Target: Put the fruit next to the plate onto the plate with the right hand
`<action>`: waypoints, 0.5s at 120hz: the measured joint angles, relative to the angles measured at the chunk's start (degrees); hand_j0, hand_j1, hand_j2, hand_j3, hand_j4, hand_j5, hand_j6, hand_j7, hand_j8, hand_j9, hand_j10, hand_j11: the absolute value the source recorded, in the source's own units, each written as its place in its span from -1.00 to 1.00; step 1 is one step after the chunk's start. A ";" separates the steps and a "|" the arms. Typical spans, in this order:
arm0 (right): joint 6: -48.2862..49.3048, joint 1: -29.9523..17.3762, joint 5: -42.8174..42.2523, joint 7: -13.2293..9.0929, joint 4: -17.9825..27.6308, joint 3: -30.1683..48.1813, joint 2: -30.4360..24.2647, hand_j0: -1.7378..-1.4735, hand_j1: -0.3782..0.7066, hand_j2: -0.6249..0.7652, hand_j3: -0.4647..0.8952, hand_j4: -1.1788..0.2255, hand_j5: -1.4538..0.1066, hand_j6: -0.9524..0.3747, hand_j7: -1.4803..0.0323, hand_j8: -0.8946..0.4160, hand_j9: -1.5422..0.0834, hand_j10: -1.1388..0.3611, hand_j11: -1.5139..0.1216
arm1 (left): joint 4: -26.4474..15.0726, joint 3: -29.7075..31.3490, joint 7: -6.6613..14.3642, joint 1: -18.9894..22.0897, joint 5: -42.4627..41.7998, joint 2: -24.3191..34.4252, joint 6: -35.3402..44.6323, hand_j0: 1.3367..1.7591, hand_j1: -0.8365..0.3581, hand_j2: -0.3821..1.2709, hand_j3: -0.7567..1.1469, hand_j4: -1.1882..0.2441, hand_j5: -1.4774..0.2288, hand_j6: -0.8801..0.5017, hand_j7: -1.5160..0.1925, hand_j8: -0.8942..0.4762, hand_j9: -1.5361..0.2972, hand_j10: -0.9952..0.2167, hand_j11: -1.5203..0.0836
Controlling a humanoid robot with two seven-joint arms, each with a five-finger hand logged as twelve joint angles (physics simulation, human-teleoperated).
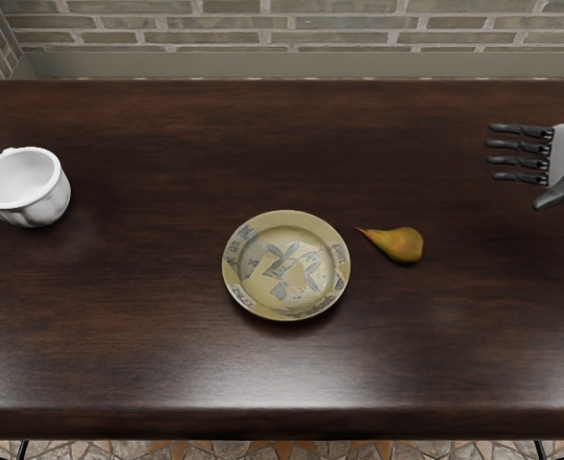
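Brown-yellow pear [397, 243] lies mid-frame on the dark table [147, 364], just right of the plate [286, 265], not touching it. My right hand [540, 158] hangs at the right edge, fingers spread, holding nothing. White cup [22, 186] far left.

The tabletop [147, 364] is dark brown wood with a faint grain. The plate [286, 265] at its middle is pale yellow with grey-blue leaf marks. The pear [399, 243] is ochre-brown. The pot [23, 187] by the left edge is plain white. The right hand [548, 158] is light grey with 4 near-black fingers [521, 146].
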 joint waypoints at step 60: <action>-1.03 6.30 -17.59 -2.56 12.30 -0.06 11.61 -0.40 -0.95 -0.10 -0.32 0.68 0.86 0.44 0.96 0.37 0.90 0.52 0.85 | -0.01 0.01 0.00 0.00 -0.01 0.00 0.00 0.52 0.98 -0.54 -0.21 0.66 0.73 0.27 0.77 0.31 0.68 0.64 0.90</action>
